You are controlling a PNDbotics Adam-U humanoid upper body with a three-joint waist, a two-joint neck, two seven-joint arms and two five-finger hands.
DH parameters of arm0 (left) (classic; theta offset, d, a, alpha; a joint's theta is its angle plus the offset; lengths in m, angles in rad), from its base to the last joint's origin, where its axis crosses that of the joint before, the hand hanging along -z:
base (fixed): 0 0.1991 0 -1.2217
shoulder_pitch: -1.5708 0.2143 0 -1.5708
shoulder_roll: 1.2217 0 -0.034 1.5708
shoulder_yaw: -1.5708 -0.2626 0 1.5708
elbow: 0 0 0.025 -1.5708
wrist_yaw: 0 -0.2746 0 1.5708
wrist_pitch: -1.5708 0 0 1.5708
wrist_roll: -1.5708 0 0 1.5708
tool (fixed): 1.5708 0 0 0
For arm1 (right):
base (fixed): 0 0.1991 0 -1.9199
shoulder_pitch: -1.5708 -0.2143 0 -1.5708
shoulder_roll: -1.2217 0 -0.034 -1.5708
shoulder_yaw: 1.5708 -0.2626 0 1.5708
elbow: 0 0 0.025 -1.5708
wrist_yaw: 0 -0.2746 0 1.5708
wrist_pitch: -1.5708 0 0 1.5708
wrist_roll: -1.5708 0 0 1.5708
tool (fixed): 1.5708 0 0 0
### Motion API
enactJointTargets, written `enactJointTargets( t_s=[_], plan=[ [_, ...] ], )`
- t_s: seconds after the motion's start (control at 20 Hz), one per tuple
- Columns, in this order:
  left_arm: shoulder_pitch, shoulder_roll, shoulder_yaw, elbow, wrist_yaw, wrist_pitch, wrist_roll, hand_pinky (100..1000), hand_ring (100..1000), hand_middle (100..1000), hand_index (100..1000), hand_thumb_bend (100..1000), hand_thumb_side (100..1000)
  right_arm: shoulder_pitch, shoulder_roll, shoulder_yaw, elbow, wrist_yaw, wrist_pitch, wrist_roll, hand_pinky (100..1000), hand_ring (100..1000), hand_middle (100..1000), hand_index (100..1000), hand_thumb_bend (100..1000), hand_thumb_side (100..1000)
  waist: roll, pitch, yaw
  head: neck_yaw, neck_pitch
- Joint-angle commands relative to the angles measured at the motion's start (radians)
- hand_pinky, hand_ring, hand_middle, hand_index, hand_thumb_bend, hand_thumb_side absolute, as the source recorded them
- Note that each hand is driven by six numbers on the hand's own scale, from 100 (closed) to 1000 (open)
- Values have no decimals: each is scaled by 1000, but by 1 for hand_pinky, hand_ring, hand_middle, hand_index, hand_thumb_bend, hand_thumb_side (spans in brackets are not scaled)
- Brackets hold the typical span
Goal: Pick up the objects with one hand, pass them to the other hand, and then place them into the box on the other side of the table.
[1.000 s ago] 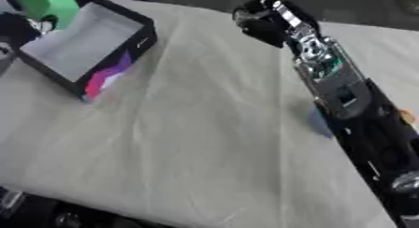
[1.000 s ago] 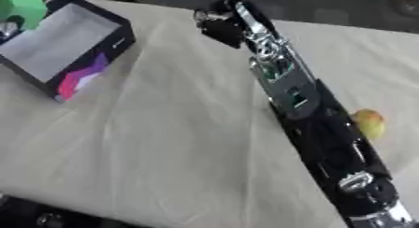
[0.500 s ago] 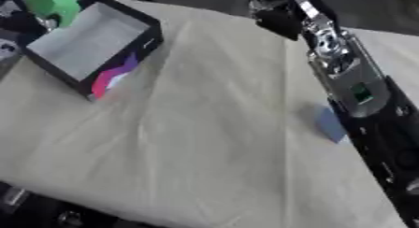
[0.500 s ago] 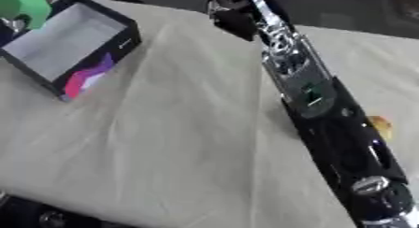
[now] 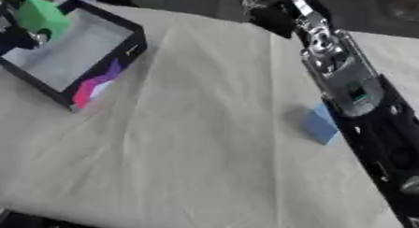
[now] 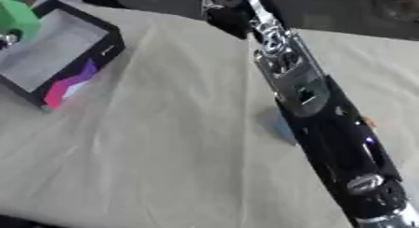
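Green object at the upper left, poised over the far-left corner of the box, with dark parts of the left hand just beside and below it at the picture's edge. That hand is closed round the object, not merely next to it. Judged as the placing step, with the main hazard right there: release too near the rim, then a bounce off the black wall and a tumble onto the cloth or off the table's left side. Safer with the object brought further over the pale floor of the box before letting go. Box itself close to the table's corner and lying askew, so also a chance of nudging it off line with the hand on the way down. Right hand stretched far out past the table's back edge, dark and blurred, nothing visibly in it; open or closed not readable. Right arm lying long across the right side of the table, just beside a blue block on the cloth and partly hiding a small orange thing on its far side. Second hazard there: any sideways sweep of that arm on the way back, and a knock to the blue block, pushing it away from an easy pick or toward the edge. Loose folds in the cloth also liable to drag and shift the block along with them.
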Motion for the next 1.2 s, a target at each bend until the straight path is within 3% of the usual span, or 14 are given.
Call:
enactJointTargets(
  t_s=[0.05, 0.1, 0.2, 0.3, 0.35, 0.75, 0.9, 0.95, 1.0, 1.05, 1.2],
  plan=[
    [-28, 20, 12, 26, -30, 5, -21, 873, 732, 600, 761, 354, 167, -26, -18, -11, -27, -7, -1, 0, 743, 783, 812, 802, 100, 453, -7, -1, 0, -4, -14],
    [-30, 16, 17, 36, -24, 6, -22, 885, 748, 635, 793, 372, 266, -26, -18, -9, -27, -6, -4, 12, 744, 782, 812, 802, 100, 441, -7, 0, 1, -6, -12],
    [-30, 10, 26, 53, 6, 5, -9, 916, 771, 666, 800, 490, 568, -25, -17, -10, -26, -1, -9, 37, 744, 783, 818, 805, 100, 510, -10, 1, 1, -12, -8],
    [-29, 7, 25, 65, 27, 0, 8, 922, 771, 669, 805, 465, 785, -27, -16, -11, -26, 6, -14, 52, 750, 789, 838, 818, 100, 451, -13, 1, 0, -15, -3],
    [-28, 7, 22, 69, 33, -5, 5, 928, 778, 679, 814, 463, 852, -28, -15, -11, -28, 9, -20, 61, 752, 791, 848, 825, 100, 440, -14, 1, 0, -16, -2],
    [-33, 13, 18, 52, -11, -24, -20, 926, 786, 688, 825, 571, 700, -31, -11, -17, -26, 34, -35, 81, 754, 793, 863, 839, 100, 495, -12, -2, 1, -13, 6],
    [-31, 14, 21, 39, -13, -29, -16, 925, 779, 684, 816, 557, 664, -30, -9, -19, -25, 35, -28, 69, 752, 793, 868, 842, 100, 605, -11, -5, 1, -14, 9],
    [-31, 14, 22, 36, -10, -28, -14, 925, 779, 684, 816, 557, 664, -30, -8, -19, -25, 34, -25, 63, 752, 793, 868, 842, 100, 605, -10, -6, 1, -14, 10],
    [-30, 14, 23, 33, -7, -26, -11, 916, 726, 686, 798, 367, 588, -30, -8, -18, -24, 33, -23, 58, 752, 796, 875, 855, 100, 710, -10, -6, 1, -14, 10],
    [-31, 14, 32, 25, 8, -18, 7, 914, 709, 689, 781, 236, 574, -31, -10, -21, -23, 34, -17, 49, 754, 800, 882, 864, 100, 704, -10, -8, 2, -19, 14],
    [-16, 18, 34, -16, 97, 3, 57, 919, 731, 709, 776, 135, 502, -37, -18, -21, -9, 36, 1, 44, 758, 809, 887, 873, 100, 683, -11, -14, 2, -38, 25]
  ],
)
